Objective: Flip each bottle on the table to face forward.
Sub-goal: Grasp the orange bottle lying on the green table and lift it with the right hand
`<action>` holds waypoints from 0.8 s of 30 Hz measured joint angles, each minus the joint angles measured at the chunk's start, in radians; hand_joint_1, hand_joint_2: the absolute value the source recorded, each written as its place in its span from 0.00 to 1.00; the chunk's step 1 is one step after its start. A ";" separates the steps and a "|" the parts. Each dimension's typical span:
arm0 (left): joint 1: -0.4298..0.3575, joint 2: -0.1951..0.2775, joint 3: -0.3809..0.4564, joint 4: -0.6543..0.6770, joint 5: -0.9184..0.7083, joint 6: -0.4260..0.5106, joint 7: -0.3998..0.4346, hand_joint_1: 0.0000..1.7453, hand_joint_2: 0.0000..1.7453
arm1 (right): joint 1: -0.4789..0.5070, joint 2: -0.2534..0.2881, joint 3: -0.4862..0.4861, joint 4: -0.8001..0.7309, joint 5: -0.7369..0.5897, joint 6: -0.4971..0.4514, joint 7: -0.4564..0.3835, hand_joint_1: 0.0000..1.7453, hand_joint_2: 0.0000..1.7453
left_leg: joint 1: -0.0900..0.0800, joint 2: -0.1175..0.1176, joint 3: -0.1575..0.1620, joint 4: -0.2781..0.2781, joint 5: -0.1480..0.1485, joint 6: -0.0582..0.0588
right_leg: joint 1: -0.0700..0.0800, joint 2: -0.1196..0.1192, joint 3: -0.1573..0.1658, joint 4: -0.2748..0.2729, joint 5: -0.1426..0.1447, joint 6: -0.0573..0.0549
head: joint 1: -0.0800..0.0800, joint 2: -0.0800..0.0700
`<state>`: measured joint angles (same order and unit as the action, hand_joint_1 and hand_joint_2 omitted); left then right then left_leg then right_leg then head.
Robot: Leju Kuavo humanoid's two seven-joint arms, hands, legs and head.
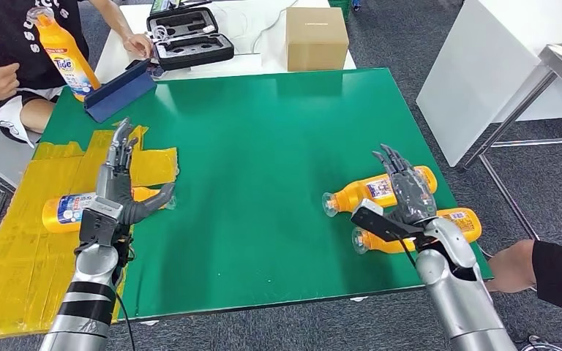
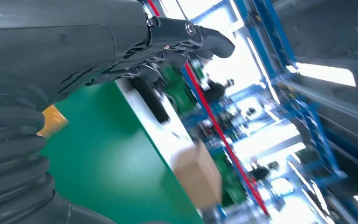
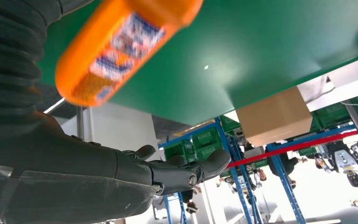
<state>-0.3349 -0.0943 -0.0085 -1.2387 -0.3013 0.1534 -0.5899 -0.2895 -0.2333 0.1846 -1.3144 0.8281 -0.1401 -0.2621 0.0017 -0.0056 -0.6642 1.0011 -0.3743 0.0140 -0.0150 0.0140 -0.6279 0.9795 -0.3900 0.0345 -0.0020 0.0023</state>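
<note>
Bottles (image 1: 377, 189) lie near table's (image 1: 263, 131) right edge

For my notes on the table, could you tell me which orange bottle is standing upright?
The orange bottle at the table's far left corner, beside the seated person; the other three lie on their sides.

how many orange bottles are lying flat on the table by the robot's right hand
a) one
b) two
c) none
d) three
b: two orange bottles lie on their sides on the green table by the right hand, a farther bottle and a nearer bottle, and the hand holds neither.
</note>
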 joint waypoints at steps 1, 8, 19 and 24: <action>0.000 -0.005 -0.010 -0.009 0.003 -0.006 0.002 0.00 1.00 | -0.016 -0.008 0.001 0.009 0.000 0.007 -0.001 0.00 1.00 | 0.000 0.000 0.000 0.000 0.000 0.000 | 0.000 0.000 0.000 0.000 0.000 0.000 | 0.000 0.000; 0.002 -0.014 -0.036 -0.043 0.011 -0.015 0.006 0.00 1.00 | -0.054 -0.033 0.007 0.048 0.000 0.015 -0.002 0.00 1.00 | 0.000 0.000 0.000 0.000 0.000 0.000 | 0.001 0.000 0.000 0.000 0.000 0.000 | 0.000 0.000; -0.004 -0.025 -0.072 -0.049 0.050 -0.060 0.016 0.00 1.00 | -0.136 -0.081 0.033 0.127 0.004 0.087 -0.014 0.00 1.00 | 0.000 0.000 0.000 0.000 0.000 0.001 | -0.001 0.000 0.000 0.000 0.000 0.001 | 0.000 0.000; -0.017 -0.030 -0.093 -0.047 0.078 -0.060 0.025 0.00 1.00 | -0.199 -0.112 0.071 0.214 0.023 0.133 -0.045 0.00 1.00 | -0.001 0.000 0.000 0.000 0.001 0.001 | -0.001 0.000 0.000 0.000 0.001 0.001 | 0.000 0.000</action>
<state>-0.3520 -0.1246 -0.1012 -1.2854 -0.2236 0.0935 -0.5647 -0.4889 -0.3448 0.2558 -1.1003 0.8509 -0.0071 -0.3075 0.0011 -0.0056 -0.6642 1.0015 -0.3736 0.0151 -0.0162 0.0137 -0.6277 0.9795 -0.3893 0.0355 -0.0025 0.0023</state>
